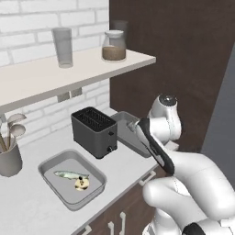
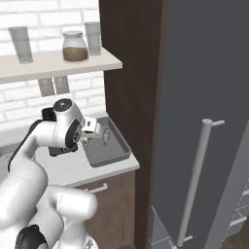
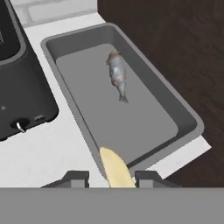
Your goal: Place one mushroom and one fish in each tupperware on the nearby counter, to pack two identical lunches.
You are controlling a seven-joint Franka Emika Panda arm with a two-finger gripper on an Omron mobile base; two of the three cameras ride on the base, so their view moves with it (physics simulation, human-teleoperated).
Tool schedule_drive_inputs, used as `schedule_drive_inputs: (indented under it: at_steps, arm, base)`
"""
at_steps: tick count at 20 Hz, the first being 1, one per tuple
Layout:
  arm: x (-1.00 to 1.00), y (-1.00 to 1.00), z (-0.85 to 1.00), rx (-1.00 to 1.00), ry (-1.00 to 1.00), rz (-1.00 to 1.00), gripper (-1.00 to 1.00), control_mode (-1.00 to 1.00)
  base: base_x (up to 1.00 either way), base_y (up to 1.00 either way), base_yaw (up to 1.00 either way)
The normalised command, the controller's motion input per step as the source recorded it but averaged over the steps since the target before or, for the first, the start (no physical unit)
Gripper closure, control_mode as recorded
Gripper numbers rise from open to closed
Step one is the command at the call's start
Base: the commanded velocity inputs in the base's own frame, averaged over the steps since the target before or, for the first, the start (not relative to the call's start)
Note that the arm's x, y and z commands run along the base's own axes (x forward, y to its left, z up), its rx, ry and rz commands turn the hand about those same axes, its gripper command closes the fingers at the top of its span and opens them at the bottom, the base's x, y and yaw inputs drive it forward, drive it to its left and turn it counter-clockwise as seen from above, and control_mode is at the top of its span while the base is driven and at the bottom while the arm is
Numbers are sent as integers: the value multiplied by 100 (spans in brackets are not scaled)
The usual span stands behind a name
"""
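Gripping a mushroom (image 3: 116, 169) by its pale tan stem, my gripper (image 3: 109, 178) is hanging at the bottom centre of the hand view, just over the near rim of the right-hand tupperware (image 3: 188, 114). My two dark fingertips (image 3: 74, 177) are showing on either side of the mushroom, fairly close together, so I am judging the jaws to be closed on it rather than standing free. In the right base view my gripper (image 2: 87, 137) is sitting at centre left, at the near left edge of that same tupperware (image 2: 111, 154).

One fish (image 3: 117, 74) is already lying in this tupperware, toward the upper middle of the hand view, well apart from my fingertips. At the lower left of the left base view, the other tupperware (image 1: 48, 166) is holding a fish (image 1: 69, 174) and a mushroom (image 1: 82, 184) together, so I am taking that lunch as packed.

I am therefore working on the last step: getting the second mushroom into the tray by the dark wall panel. Next I am expecting to carry it a little further forward over the bare grey floor of the tray, clear of the rim, lower it, and then let go, keeping it off the counter (image 3: 52, 153) beside the black toaster (image 3: 17, 87).
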Motion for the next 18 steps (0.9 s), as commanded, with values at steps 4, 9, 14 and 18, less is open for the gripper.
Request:
schedule_drive_inputs:
  at_steps: [4,9,14,18]
  arm:
    - [31,-22,-42,0,0,0,100,-100]
    - [31,-16,-16,0,0,0,100,-100]
    - [49,0,-18,0,0,0,100,-100]
    - [45,0,-18,0,0,0,100,-100]
  base:
    - [0,0,0]
    - [0,0,0]
    - [0,0,0]
    - [0,0,0]
